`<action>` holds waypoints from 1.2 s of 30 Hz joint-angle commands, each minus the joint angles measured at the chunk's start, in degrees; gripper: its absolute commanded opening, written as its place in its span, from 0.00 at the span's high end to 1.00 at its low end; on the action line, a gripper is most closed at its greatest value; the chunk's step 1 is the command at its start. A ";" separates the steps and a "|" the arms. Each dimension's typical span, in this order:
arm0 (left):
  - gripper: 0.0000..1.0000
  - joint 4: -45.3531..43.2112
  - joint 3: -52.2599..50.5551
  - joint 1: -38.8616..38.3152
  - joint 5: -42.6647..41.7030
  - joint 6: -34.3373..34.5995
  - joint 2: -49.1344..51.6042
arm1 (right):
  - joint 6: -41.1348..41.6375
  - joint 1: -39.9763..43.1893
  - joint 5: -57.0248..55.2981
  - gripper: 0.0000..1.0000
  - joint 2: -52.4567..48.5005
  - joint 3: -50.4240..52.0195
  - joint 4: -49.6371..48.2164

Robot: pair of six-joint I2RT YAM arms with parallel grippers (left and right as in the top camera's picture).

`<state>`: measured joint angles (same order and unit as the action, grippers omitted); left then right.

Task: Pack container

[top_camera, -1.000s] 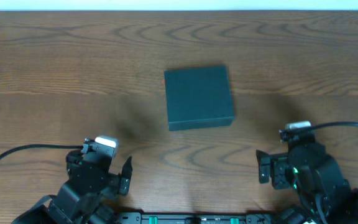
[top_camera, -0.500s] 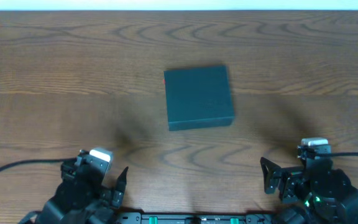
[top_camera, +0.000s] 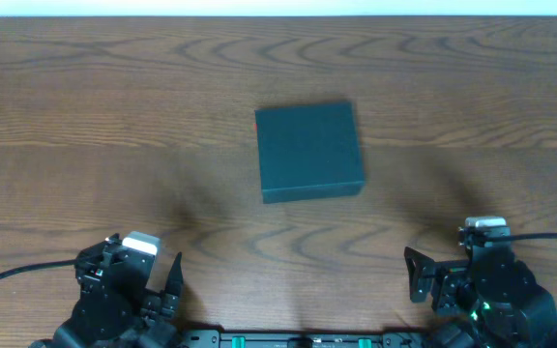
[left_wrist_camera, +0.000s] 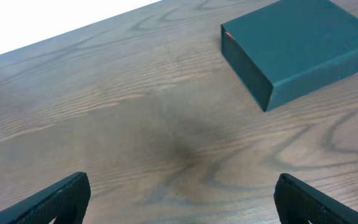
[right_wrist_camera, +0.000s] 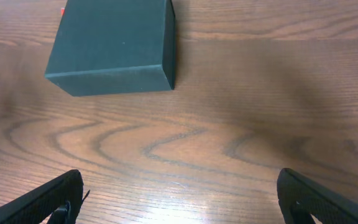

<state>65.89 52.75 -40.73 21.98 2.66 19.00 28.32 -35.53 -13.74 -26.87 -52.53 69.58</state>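
Note:
The container [top_camera: 309,152] is a dark teal-green square box with its lid shut, lying flat in the middle of the wooden table. It also shows at the top right of the left wrist view [left_wrist_camera: 297,46] and at the top left of the right wrist view [right_wrist_camera: 114,46]. My left gripper [left_wrist_camera: 179,199] is open and empty, well above the front left of the table [top_camera: 129,285]. My right gripper [right_wrist_camera: 182,199] is open and empty at the front right [top_camera: 462,280]. Both are well short of the container. No snack packets are in view.
The brown wood-grain table [top_camera: 114,116] fills all views. Its far edge meets a white strip along the top [top_camera: 278,8]. Black cables run from each arm toward the sides.
Both arms have drawn back toward the table's front edge, the right one more. The container has not moved.

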 commanded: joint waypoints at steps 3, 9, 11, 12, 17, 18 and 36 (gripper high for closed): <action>0.05 0.31 1.09 -0.17 2.19 -0.98 -0.26 | 1.01 0.26 -0.83 0.01 0.13 0.28 0.13; 0.05 0.31 1.09 -0.17 2.19 -0.98 -0.26 | 1.01 0.26 -0.81 0.01 0.13 0.28 0.13; 0.05 0.31 1.09 -0.17 2.19 -0.98 -0.26 | 1.01 0.26 -0.83 0.01 0.13 0.28 0.13; 0.04 0.31 1.09 -0.17 2.19 -0.96 -0.26 | 1.01 0.26 -0.81 0.01 0.13 0.28 0.13; 0.04 0.31 1.09 -0.07 2.21 -0.98 -0.28 | 1.01 0.26 -0.83 0.01 0.13 0.28 0.13; 0.05 0.33 1.09 0.37 2.12 -0.92 -0.31 | 1.01 0.26 -0.81 0.01 0.13 0.28 0.13; 0.05 -14.62 -20.20 28.33 -18.64 5.90 -17.18 | 1.01 0.26 -0.83 0.01 0.13 0.28 0.15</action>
<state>52.51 35.59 -13.34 5.69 8.36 3.99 28.34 -35.53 -13.89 -26.87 -52.31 69.60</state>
